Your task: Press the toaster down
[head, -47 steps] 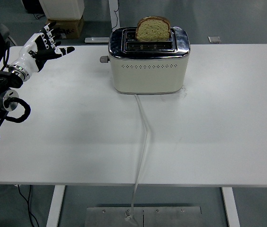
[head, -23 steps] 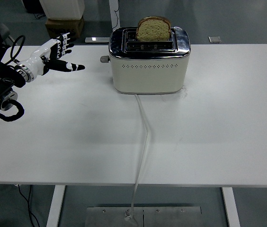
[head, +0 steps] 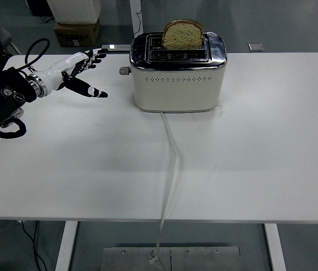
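The cream toaster [head: 177, 73] stood at the far middle of the white table [head: 249, 164], its long axis running left to right, its lever knob [head: 124, 70] pointing left. A bread slice [head: 182, 34] stood up from a slot. The left hand [head: 77, 70] hovered left of the knob, apart from it, fingers spread and empty. A white cord [head: 172, 169] ran toward the near edge.

cream toaster [head: 177, 84], chrome top, perhaps brown bread [head: 182, 34].

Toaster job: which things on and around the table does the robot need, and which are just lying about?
Needed: toaster, its side lever, bread slice, left hand.

Lying about: power cord, cardboard box on the floor, white table.
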You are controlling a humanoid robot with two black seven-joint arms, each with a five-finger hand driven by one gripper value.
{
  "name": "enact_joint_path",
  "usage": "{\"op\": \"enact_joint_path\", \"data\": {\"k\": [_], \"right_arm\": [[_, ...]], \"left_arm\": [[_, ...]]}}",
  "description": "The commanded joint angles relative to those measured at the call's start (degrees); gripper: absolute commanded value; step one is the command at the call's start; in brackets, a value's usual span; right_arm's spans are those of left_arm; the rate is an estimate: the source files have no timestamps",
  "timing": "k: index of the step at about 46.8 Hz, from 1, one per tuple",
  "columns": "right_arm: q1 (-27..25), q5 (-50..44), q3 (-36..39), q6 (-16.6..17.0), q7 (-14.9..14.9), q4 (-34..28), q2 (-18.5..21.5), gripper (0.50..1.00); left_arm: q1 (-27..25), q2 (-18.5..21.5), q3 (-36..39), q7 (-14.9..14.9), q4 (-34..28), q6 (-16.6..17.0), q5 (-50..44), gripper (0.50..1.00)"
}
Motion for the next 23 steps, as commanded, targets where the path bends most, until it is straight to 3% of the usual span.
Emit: {"op": "enact_joint_path", "data": {"k": [1, 12, 23], "right_arm": [[0.0, 0.0, 0.0, 0.0, -0.01, 0.0, 0.0, 1.0], [0.0, 0.0, 0.0, 0.0, -0.01, 0.0, 0.0, 0.998], [0.0, 0.0, 0.0, 0.0, -0.01, 0.0, 0.0, 1.0]], "left_arm": [[-0.05, -0.02, 0.42, 0.0, 0.02, 0.02, 0.53, 1.0], [-1.11, 0.25, 6.03, 0.0, 0.02, -0.07, 0.8, 1.0], [-1.2, 0.25, 6.31, -0.09, 0.02, -0.07, 1.67, 1.0]]}}
